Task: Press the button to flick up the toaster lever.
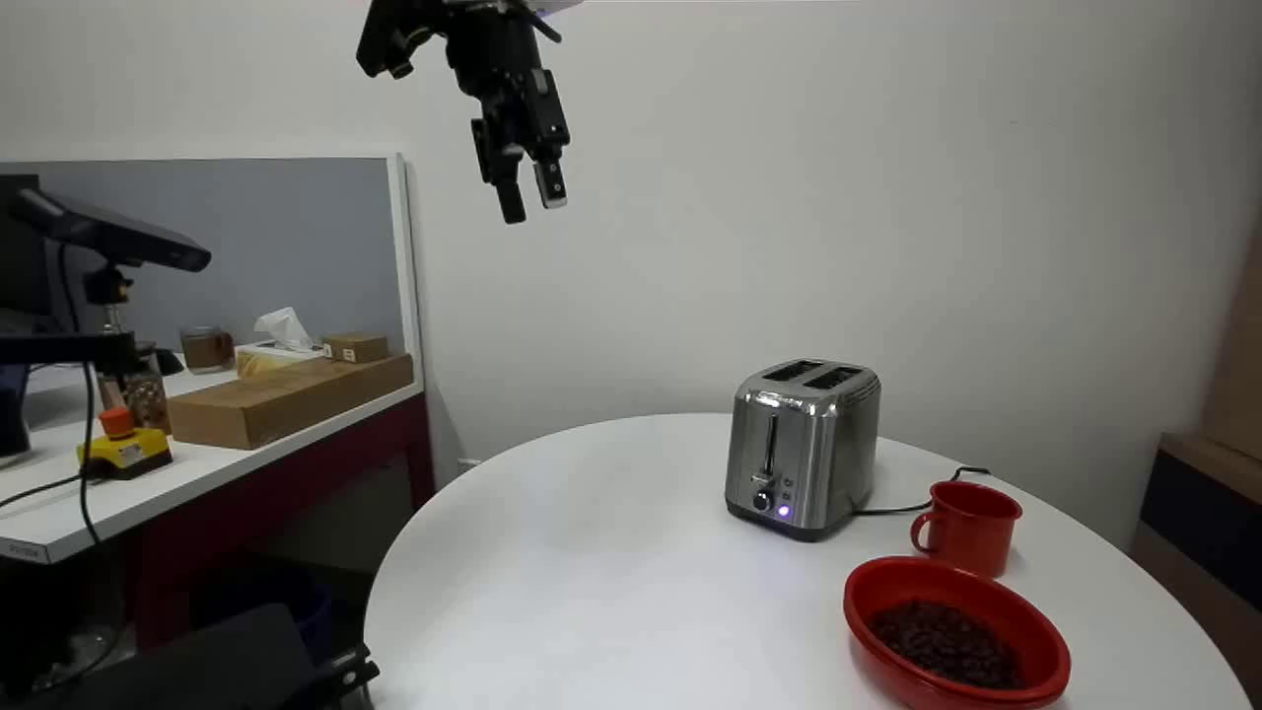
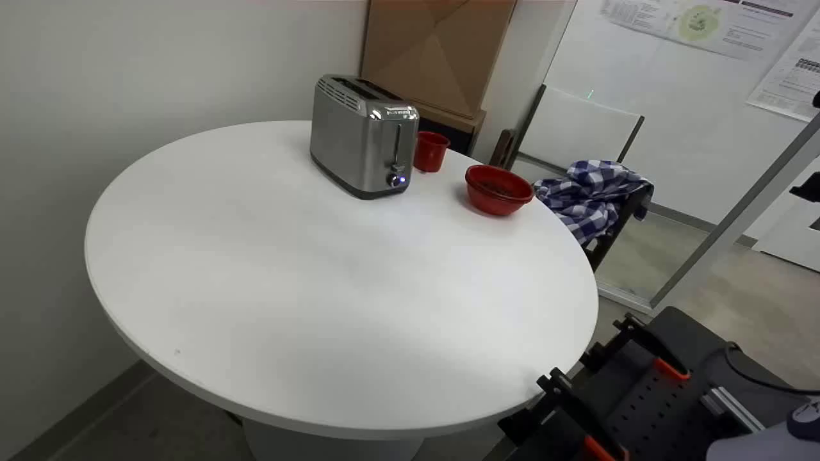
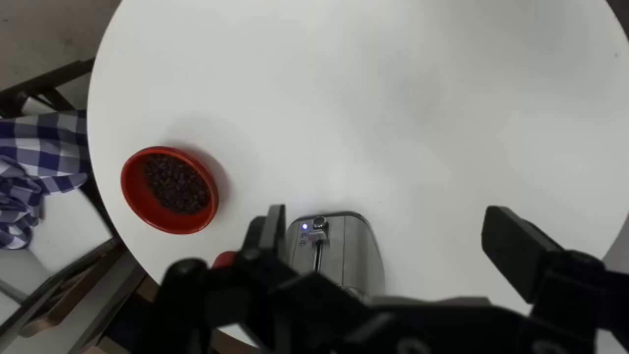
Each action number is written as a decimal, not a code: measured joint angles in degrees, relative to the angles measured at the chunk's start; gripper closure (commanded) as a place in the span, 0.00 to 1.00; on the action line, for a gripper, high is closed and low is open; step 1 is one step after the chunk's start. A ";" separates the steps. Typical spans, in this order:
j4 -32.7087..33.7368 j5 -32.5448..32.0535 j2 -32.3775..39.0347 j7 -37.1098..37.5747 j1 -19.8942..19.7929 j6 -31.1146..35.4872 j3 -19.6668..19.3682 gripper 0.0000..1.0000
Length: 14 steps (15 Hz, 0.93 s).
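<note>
White tabletop (image 1: 592, 572): mug (image 1: 971, 532), bowl (image 1: 1011, 613) near toaster (image 1: 804, 454).

I face the wall (image 1: 838, 197) across the table (image 1: 592, 552) in an exterior view; in an exterior view I look down over its near edge (image 2: 307, 431); from above, my wrist view shares the toaster (image 3: 355, 250) too.

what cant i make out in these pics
Toaster: the insides of its slots are too dark in both exterior views; the gripper hides them in the wrist view.
Small buttons: any lettering is too small to read in the wrist view.
Red mug: mostly behind the gripper in the wrist view.
Red bowl: lower part cut off by the bottom edge in an exterior view.
</note>
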 measured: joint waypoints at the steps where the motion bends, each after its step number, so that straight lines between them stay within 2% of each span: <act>1: 0.02 0.00 -0.01 0.00 0.01 0.00 0.00 0.00; 4: 0.00 -0.03 0.37 -0.86 0.69 -0.43 -0.56 0.00; 7: 0.15 -0.14 2.98 -5.28 1.53 -1.99 -2.22 0.00; 14: 1.68 -2.79 13.75 -17.05 0.95 -2.66 -9.69 0.00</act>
